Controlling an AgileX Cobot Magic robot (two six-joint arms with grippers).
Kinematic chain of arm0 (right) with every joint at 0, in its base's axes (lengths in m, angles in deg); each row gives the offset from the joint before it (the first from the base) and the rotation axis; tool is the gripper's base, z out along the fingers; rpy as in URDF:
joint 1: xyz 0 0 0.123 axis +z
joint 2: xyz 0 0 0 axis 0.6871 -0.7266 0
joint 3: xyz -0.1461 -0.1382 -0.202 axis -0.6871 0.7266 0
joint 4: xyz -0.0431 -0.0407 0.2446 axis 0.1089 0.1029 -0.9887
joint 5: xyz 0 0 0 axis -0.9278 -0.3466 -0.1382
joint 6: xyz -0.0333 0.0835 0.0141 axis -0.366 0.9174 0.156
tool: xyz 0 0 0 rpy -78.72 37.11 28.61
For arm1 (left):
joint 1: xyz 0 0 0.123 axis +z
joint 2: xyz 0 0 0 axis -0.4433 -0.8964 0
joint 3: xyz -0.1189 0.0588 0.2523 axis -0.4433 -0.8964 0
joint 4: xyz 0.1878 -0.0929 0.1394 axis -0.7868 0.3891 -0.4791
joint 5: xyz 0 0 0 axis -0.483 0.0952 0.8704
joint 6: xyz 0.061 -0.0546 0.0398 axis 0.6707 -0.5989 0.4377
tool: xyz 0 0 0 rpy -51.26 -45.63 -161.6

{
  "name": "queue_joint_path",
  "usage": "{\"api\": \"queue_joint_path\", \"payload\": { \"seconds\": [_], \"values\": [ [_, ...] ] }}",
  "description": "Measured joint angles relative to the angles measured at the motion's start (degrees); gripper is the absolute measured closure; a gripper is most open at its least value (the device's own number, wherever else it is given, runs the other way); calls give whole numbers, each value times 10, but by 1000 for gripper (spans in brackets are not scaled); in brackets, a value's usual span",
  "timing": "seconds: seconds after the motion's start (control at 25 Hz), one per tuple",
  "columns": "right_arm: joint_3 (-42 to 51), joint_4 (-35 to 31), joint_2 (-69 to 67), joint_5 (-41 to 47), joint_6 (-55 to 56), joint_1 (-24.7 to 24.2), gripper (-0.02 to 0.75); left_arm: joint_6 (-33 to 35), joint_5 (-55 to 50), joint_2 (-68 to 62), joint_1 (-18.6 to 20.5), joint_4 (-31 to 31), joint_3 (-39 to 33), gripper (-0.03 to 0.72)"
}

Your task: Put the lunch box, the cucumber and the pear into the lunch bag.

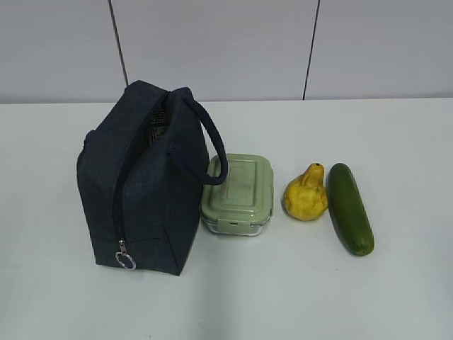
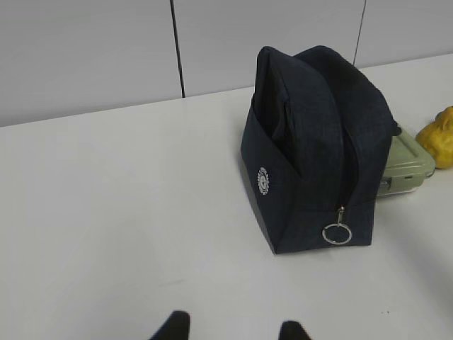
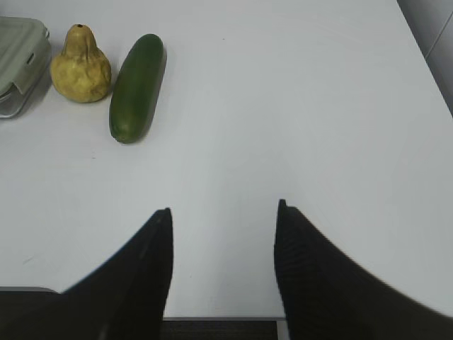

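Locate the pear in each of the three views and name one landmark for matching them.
Exterior view: pear right of centre, between lunch box and cucumber.
Left wrist view: pear at the right edge, partly cut off.
Right wrist view: pear upper left.
Landmark: the lunch box, beside the pear in every view.

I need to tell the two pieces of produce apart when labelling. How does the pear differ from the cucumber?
The pear is yellow and bumpy; the cucumber is dark green and smooth. The pear is squat with a narrow neck, while the cucumber is a long cylinder with rounded ends, clearly the longer of the two. The pear lies next to the lunch box; the cucumber lies on the pear's far side. Both rest on the white table, outside the lunch bag.
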Motion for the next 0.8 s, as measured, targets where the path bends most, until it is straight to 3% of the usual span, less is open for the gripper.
{"api": "queue_joint_path", "payload": {
  "seconds": [0.8],
  "values": [
    [0, -1, 0, 0, 0, 0, 367, 0, 0, 0, 0, 0, 0, 447]
  ]
}}
